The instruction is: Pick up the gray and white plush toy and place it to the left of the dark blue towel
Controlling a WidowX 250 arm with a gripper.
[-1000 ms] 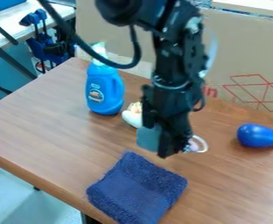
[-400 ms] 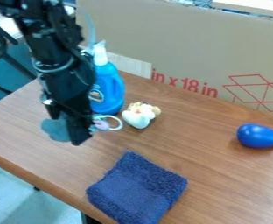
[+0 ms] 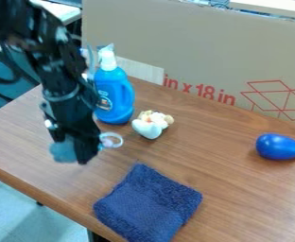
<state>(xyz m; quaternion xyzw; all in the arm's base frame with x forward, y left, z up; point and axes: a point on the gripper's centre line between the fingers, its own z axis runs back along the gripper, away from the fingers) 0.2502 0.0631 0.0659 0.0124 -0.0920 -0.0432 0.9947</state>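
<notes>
The black gripper (image 3: 74, 153) hangs over the left part of the table, shut on a teal object (image 3: 63, 151). A pale ring (image 3: 112, 140) with a small pinkish part sticks out on the gripper's right side. Behind and to the right of the gripper stands a blue bottle (image 3: 115, 97) with a white cap. A small white and beige toy (image 3: 151, 124) lies right of the bottle. In front, to the gripper's right, a dark blue cloth (image 3: 147, 203) lies flat.
At the right of the wooden table (image 3: 219, 182) lies a shiny blue egg-shaped object (image 3: 280, 146). A large cardboard panel (image 3: 194, 56) with red print stands along the back edge. The table's front edge runs slantwise at the lower left.
From near the middle, the gripper has moved left with the teal object, then slightly down. The white and beige toy has come into fuller view. The things on the table have not moved.
</notes>
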